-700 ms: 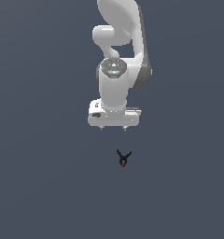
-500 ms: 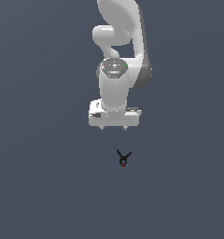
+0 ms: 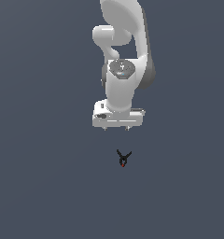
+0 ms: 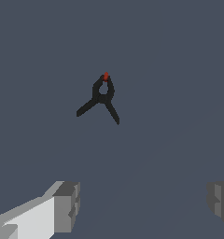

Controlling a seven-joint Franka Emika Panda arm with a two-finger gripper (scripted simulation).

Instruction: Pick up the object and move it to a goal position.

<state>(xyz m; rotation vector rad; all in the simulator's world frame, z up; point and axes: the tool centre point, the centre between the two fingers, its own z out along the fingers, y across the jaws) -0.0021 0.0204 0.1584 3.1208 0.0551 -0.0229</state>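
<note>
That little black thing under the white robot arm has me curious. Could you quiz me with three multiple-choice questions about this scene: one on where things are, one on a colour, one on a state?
1. Where is the black clip relative to the gripper in the exterior view?
A. Below it, apart from it
B. Clamped inside it
C. Far off at the exterior view's left edge

2. What colour is the clip's small tip?
A. Green
B. Red
C. Yellow

3. What state is the gripper in?
A. Shut on the clip
B. Shut on nothing
C. Open, holding nothing

Answers:
1. A, since grey floor shows between the gripper and the clip.
2. B, since the wrist view shows a red dot at the clip's closed end.
3. C, since the wrist view shows the two fingers wide apart with nothing between them.
</note>
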